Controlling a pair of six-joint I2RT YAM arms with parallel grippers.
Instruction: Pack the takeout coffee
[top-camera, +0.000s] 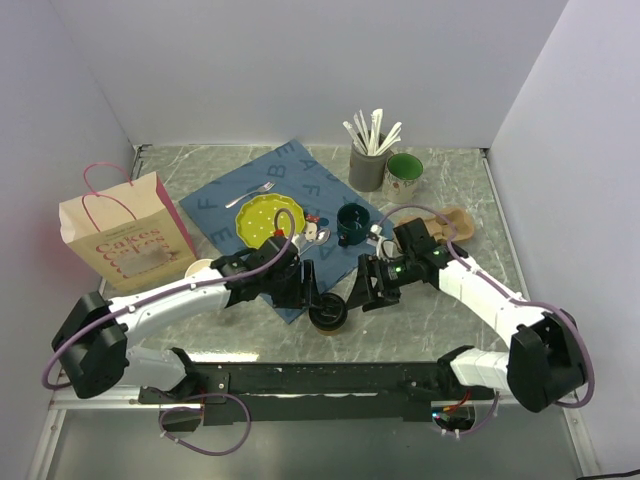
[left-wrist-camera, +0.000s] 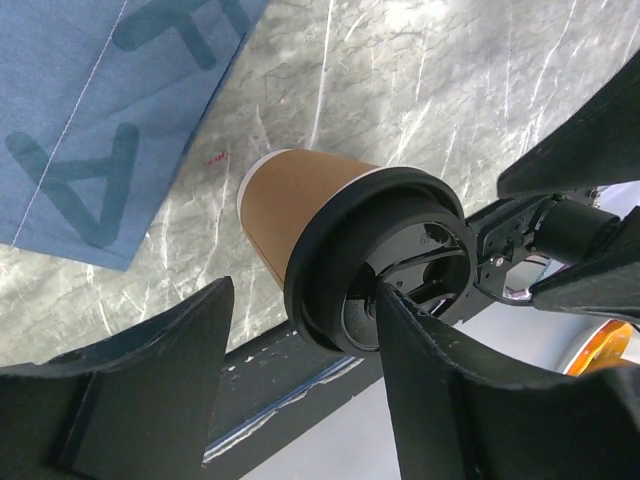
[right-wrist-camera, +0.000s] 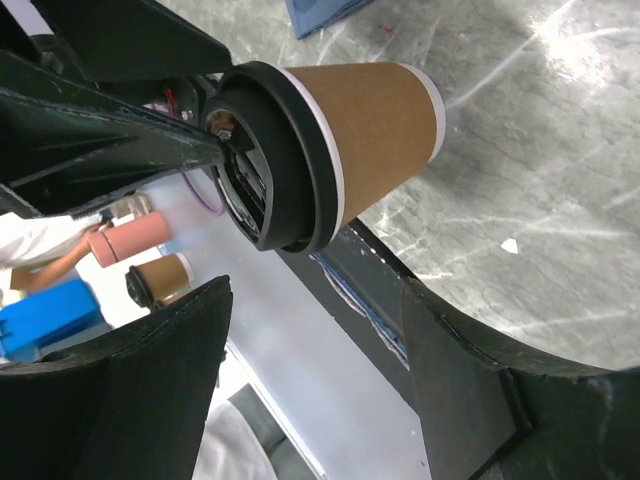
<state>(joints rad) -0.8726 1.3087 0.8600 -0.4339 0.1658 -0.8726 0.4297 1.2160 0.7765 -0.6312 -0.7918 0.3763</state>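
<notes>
We see the takeout coffee (top-camera: 328, 316) low in the centre of the top view. It is a small brown kraft-paper cup with a thin white band at the rim, capped by a round black lid (left-wrist-camera: 340, 250). It stands upright on the marbled table (top-camera: 450, 330).

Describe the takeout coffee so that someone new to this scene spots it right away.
Find the blue lettered cloth spread across the middle of the marble table. Just off its near corner, on bare marble, stands the takeout coffee. Unlike the dark green mug farther back, it is brown paper under a round black lid.
</notes>
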